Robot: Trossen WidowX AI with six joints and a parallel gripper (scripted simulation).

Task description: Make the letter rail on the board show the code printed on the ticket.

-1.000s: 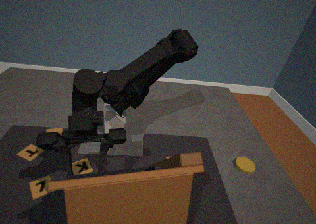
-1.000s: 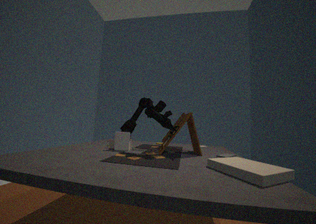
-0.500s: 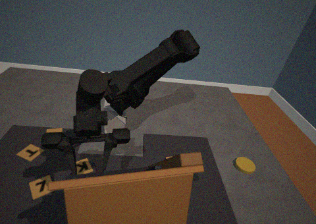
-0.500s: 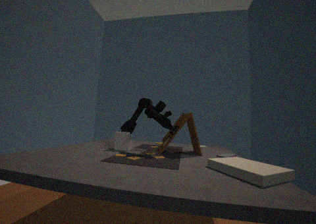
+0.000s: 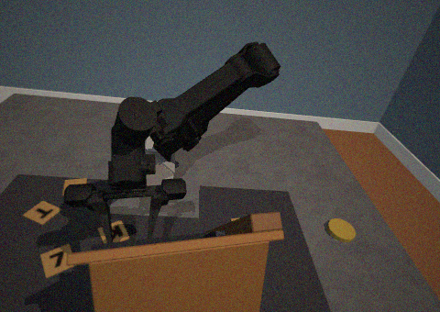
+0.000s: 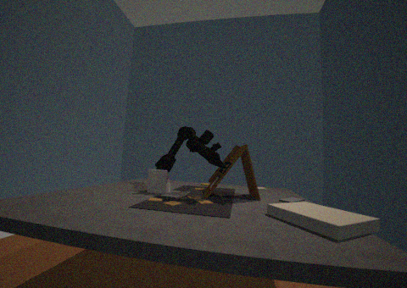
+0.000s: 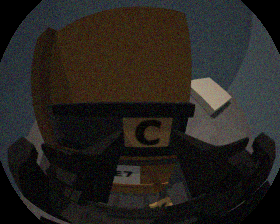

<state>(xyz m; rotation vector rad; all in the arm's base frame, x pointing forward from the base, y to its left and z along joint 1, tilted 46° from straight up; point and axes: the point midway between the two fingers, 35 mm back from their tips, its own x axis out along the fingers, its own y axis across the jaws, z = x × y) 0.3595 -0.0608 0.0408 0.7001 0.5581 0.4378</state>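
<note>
My gripper (image 5: 130, 237) (image 6: 226, 165) (image 7: 147, 132) is shut on the C tile (image 7: 147, 132), whose letter is upright in the wrist view. The tile is just under the dark upper lip of the letter rail (image 7: 91, 109), near the rail's right end there; how deep it sits cannot be told. The slanted board (image 5: 177, 280) (image 6: 250, 175) (image 7: 126, 55) carries the rail. The ticket (image 7: 131, 174) shows below, its visible part ending in "E7"; the rest is hidden by the left finger. Loose tiles lie on the mat: T (image 5: 42, 212), 7 (image 5: 50, 262) and K (image 5: 118, 231).
Another tile (image 5: 75, 183) lies partly behind the gripper. The dark mat (image 5: 291, 239) (image 6: 142, 206) lies under the board. A yellow disc (image 5: 341, 230) is right of it in the top view. A white flat box (image 6: 325, 213) (image 7: 210, 95) and a white block (image 6: 158, 182) also stand on the counter.
</note>
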